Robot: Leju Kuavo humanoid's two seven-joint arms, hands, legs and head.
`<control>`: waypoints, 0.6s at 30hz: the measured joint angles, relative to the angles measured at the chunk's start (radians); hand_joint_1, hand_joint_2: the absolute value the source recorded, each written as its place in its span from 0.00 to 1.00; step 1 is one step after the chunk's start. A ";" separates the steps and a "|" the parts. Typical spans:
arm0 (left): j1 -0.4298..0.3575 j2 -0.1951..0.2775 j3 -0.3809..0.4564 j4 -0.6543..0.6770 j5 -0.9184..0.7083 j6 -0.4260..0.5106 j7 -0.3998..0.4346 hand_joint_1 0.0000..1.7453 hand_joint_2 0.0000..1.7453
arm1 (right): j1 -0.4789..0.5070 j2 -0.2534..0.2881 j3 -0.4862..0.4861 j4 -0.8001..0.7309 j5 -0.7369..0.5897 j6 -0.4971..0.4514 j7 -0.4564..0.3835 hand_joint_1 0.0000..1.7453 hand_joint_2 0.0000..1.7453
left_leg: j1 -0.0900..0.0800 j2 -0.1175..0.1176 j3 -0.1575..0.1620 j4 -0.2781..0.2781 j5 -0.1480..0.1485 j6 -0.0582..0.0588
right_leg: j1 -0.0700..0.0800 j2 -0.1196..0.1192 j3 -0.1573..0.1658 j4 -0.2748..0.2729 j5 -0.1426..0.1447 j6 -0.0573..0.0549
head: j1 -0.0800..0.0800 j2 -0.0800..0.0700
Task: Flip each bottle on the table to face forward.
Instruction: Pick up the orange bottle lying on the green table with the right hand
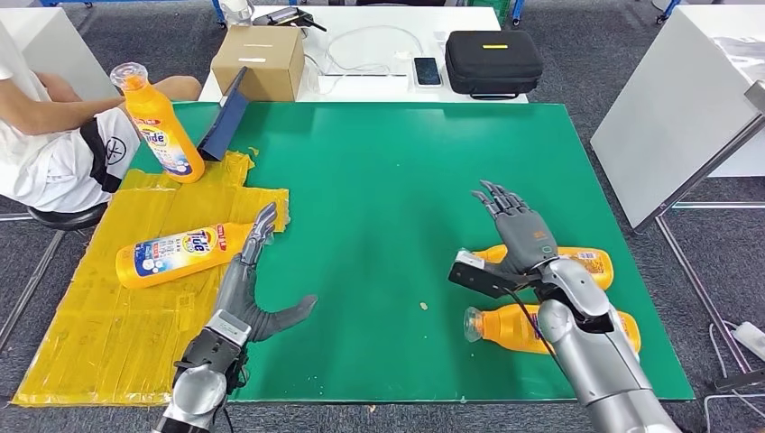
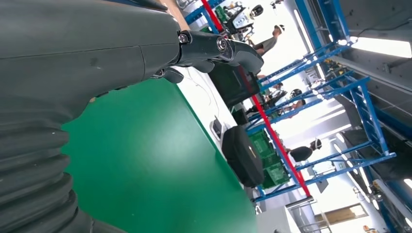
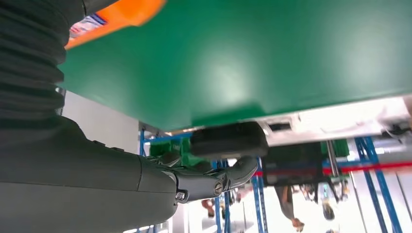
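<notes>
Your right hand, fingers spread and empty, hovers over two bottles lying crosswise on the green counter; your left hand, also empty, sits beside a third bottle.

Robot test lab or workshop hall. Green mat covers the counter; white tables around it carry a cardboard box, cables, phone, black case. Blue steel racking with green crates beyond; grey carpet floor; people standing among the racks.
</notes>
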 joint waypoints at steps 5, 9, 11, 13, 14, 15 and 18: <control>-0.002 0.000 -0.002 0.000 0.002 0.002 -0.002 0.00 1.00 | -0.002 -0.043 0.010 0.032 -0.027 0.015 -0.014 0.00 1.00 | -0.001 0.000 0.000 0.000 0.000 0.000 | -0.001 0.000 0.000 0.000 0.000 0.000 | 0.000 0.000; -0.003 -0.001 -0.003 0.000 0.002 0.003 -0.002 0.00 1.00 | 0.008 -0.072 0.012 0.044 -0.037 0.017 -0.014 0.00 1.00 | -0.001 0.000 0.000 0.000 0.000 0.000 | -0.001 0.000 0.000 0.000 0.000 0.000 | 0.000 0.000; -0.004 -0.003 -0.003 0.001 0.002 0.003 -0.002 0.00 1.00 | 0.013 -0.083 0.012 0.050 -0.038 0.019 -0.013 0.00 1.00 | -0.001 0.000 0.000 0.000 0.000 0.000 | -0.001 0.000 0.000 0.000 0.000 0.000 | 0.000 0.000; -0.008 -0.005 -0.004 0.003 0.002 0.003 -0.002 0.00 1.00 | 0.014 -0.093 0.011 0.057 -0.040 0.024 -0.011 0.00 1.00 | -0.001 0.000 0.000 0.000 0.000 0.000 | -0.001 0.000 0.000 0.000 0.000 0.000 | 0.000 0.000; -0.011 -0.006 -0.005 0.005 0.003 0.003 -0.002 0.00 1.00 | 0.013 -0.097 0.011 0.061 -0.042 0.027 -0.010 0.00 1.00 | -0.001 0.000 0.000 0.000 0.000 0.000 | -0.001 0.000 0.000 0.000 0.000 0.000 | 0.000 0.000; -0.014 -0.007 -0.006 0.007 0.003 0.003 -0.002 0.00 1.00 | 0.013 -0.101 0.011 0.065 -0.044 0.031 -0.010 0.00 1.00 | -0.001 0.000 0.000 0.000 0.000 0.000 | -0.001 0.000 0.000 0.000 0.000 0.000 | 0.000 0.000; -0.021 -0.008 -0.012 0.014 0.007 0.003 -0.003 0.00 1.00 | 0.008 -0.113 0.011 0.081 -0.052 0.044 -0.009 0.00 1.00 | -0.001 0.000 0.000 0.000 0.000 0.000 | -0.001 0.000 0.000 0.000 0.000 0.001 | 0.000 0.000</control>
